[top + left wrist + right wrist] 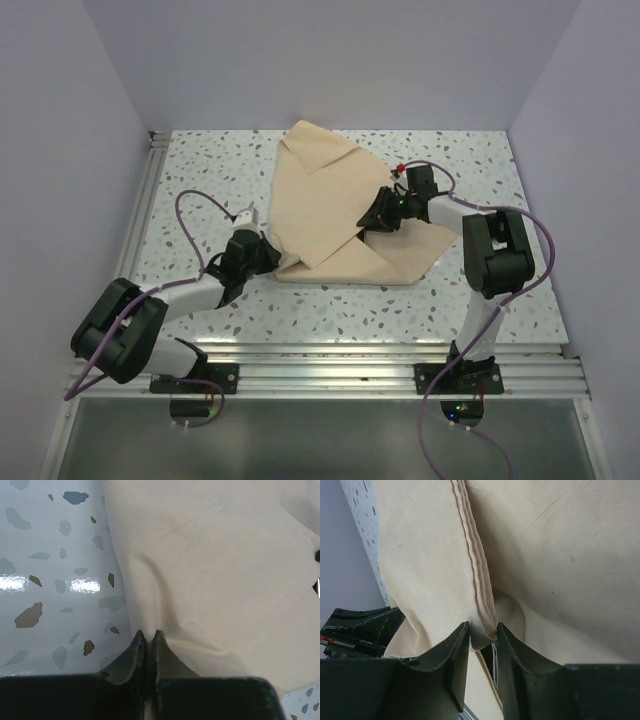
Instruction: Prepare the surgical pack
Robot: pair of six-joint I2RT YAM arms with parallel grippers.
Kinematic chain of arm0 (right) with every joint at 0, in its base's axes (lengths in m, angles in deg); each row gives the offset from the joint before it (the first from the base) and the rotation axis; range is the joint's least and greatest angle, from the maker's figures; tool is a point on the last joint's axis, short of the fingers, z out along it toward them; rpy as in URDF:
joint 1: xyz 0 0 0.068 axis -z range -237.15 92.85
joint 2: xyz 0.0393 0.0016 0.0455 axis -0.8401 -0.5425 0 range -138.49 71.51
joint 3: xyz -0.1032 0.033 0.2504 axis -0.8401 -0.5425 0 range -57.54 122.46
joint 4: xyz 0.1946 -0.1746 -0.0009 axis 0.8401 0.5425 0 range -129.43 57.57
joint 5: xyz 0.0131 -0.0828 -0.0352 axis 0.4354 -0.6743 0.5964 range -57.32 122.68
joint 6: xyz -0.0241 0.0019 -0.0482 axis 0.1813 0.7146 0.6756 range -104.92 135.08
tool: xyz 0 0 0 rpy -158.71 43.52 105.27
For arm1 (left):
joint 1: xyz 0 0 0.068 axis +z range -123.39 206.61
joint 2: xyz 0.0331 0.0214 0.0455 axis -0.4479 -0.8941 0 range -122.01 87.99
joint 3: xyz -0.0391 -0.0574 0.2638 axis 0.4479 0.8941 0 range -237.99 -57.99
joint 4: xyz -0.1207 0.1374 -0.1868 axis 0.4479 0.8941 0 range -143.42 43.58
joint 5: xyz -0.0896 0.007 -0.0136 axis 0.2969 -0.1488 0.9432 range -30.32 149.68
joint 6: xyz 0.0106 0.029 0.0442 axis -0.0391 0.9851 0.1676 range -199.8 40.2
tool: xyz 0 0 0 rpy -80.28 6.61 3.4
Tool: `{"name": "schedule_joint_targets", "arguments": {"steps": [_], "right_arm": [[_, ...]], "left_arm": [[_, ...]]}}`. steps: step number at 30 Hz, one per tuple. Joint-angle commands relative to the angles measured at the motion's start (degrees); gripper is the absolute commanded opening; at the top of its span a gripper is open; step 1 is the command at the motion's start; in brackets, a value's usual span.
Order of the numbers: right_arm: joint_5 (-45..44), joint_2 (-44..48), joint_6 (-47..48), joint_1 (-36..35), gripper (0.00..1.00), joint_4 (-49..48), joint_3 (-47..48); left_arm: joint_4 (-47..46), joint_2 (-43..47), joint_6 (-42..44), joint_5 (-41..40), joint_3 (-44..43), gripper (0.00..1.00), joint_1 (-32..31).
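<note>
Beige wrap sheet is lying folded on the speckled desk, roughly mid-desk and a bit toward the far side. Flaps are folded over each other, w/ one corner pointing to the far wall.

Left tool is down at the sheet's near-left corner. Wrist cam shows it pinched tight on the cloth, w/ basically no gap between the jaws and a wrinkle running up from the pinch.

Right tool sits over the middle of the sheet, where the flaps meet. From its own cam the tool is at a narrow gap, w/ a stacked stitched hem (several layers, afaict) wedged between the jaws, and both jaws look to be touching cloth.

Can't see much of what's under or inside the wrap, it's mostly covered by fabric.
</note>
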Motion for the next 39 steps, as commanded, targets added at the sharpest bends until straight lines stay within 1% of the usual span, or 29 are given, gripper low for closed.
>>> {"name": "schedule_joint_targets", "arguments": {"steps": [1, 2, 4, 5, 7, 8, 10, 12, 14, 16, 17, 18, 19, 26, 34, 39], "right_arm": [[-2.2, 1.8, 0.1, 0.13, 0.29, -0.27, 1.22], [-2.64, 1.89, 0.45, 0.13, 0.26, -0.01, 1.49], [-3.61, 1.8, 1.16, 0.13, 0.25, 0.61, 2.1], [-3.7, 1.63, 1.25, 0.13, 0.24, 0.7, 2.45], [-3.88, 1.27, 1.86, 0.22, 0.24, 0.7, 3.42], [-3.97, 1.19, 1.78, 0.22, 0.25, 0.79, 3.6], [-4.05, 0.57, 1.95, 0.22, 0.27, 0.61, 4.65], [-3.97, 0.05, 2.04, 0.22, 0.32, 0.7, 5.7], [-3.62, -0.31, 2.04, 0.21, 0.32, 0.87, 6.24], [-3.53, -0.48, 2.13, 0.13, 0.18, 0.87, 6.76], [-3.53, -0.57, 2.13, 0.13, 0.12, 0.79, 6.85], [-3.53, -0.57, 2.21, 0.39, 0.03, 0.96, 7.03], [-3.35, -0.66, 2.3, 0.48, 0.0, 0.96, 7.03], [-2.74, -1.1, 2.13, 2.41, 0.0, 0.61, 7.38], [-2.12, -4.26, 3.36, 3.64, 0.0, 3.42, 13.35], [-1.68, -6.98, 3.18, 4.34, 0.0, 3.34, 15.46]], "left_arm": [[-2.09, 1.79, 2.01, -1.24, 0.07, 0.0, -0.28], [-2.09, 1.88, 2.1, -1.24, 0.16, 0.01, -0.19], [-2.44, 2.05, 2.19, -1.15, 0.42, 0.05, -0.28], [-2.61, 2.4, 2.28, -1.06, 0.59, 0.13, -0.19], [-2.88, 3.28, 2.45, -1.33, 1.03, 0.2, -0.19], [-2.88, 3.55, 2.63, -1.41, 1.12, 0.25, -0.28], [-2.53, 4.33, 2.8, -1.85, 1.21, 0.28, -0.19], [-2.18, 4.69, 3.07, -2.2, 1.21, 0.32, -0.28], [-1.82, 5.31, 3.33, -2.21, 1.3, 0.35, -0.28], [-1.56, 5.66, 3.42, -2.12, 1.39, 0.38, -0.28], [-1.56, 5.83, 3.42, -2.12, 1.47, 0.39, -0.19], [-1.56, 5.92, 3.42, -1.77, 1.56, 0.4, -0.19], [-1.56, 6.01, 3.51, -1.59, 1.82, 0.41, -0.28], [-1.91, 6.8, 3.77, -0.89, 3.14, 0.43, -0.28], [-1.91, 8.2, 4.3, 0.25, 3.93, 0.48, -0.36], [-2.53, 8.65, 4.47, 1.04, 4.99, 0.51, -0.36]]}}
